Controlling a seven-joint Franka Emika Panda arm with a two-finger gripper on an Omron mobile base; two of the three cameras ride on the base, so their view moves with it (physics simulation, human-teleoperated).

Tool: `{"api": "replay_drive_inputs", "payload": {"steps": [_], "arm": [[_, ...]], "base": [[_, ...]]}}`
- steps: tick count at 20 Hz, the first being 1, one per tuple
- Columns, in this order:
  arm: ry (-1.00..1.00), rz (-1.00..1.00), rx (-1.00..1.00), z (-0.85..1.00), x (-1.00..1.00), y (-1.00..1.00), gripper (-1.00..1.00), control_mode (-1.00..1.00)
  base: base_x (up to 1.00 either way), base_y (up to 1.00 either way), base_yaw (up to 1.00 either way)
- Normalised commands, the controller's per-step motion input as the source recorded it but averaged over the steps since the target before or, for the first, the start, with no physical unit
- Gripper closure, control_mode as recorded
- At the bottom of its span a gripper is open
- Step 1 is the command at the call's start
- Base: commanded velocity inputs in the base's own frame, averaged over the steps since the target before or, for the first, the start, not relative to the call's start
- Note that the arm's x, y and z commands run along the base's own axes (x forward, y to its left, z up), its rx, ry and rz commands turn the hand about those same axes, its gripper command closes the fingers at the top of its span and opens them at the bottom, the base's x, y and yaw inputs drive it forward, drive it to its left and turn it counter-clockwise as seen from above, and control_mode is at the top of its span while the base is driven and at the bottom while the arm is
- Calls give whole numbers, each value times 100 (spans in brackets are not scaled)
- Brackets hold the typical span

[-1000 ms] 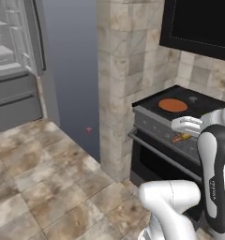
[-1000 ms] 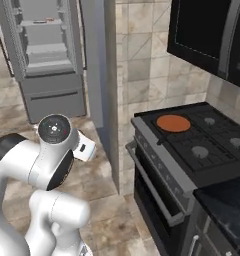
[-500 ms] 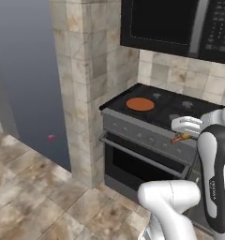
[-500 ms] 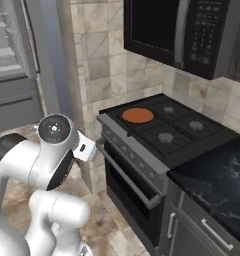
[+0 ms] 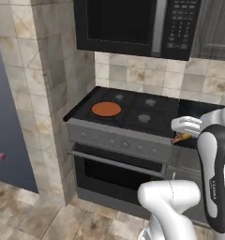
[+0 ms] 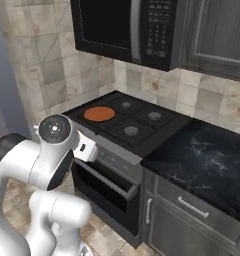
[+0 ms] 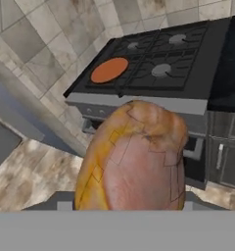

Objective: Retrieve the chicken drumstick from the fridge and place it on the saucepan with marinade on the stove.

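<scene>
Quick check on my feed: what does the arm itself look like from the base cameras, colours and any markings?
The arm is glossy white with rounded link shells and dark grey joint bands. In the right base view a round dark cap with a small centre mark tops one joint. The white hand block is boxy with ribbed edges. No loose cables show.

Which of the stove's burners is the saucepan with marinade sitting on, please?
The front-left burner: the saucepan with marinade covers it with an orange-brown disc, while the stove's other three burners show bare grey caps.

Microwave [image 5: 133, 26] low over stove [image 5: 128, 112] — saucepan [image 5: 106, 109] uncovered
</scene>
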Motion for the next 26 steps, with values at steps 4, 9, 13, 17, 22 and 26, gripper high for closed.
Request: {"api": "replay_drive_inputs", "payload": {"steps": [4,9,13,17,22,26], "arm": [[0,0,0,0,0,0,100,100],[0,0,0,0,0,0,100,100],[0,0,0,0,0,0,100,100],[0,0,0,0,0,0,100,100],[0,0,0,0,0,0,100,100],[0,0,0,0,0,0,100,100]], "base": [[39,41,-48],[26,78,-40],[15,97,-30],[10,100,-25],[22,58,-19],[33,-1,-10]]}}
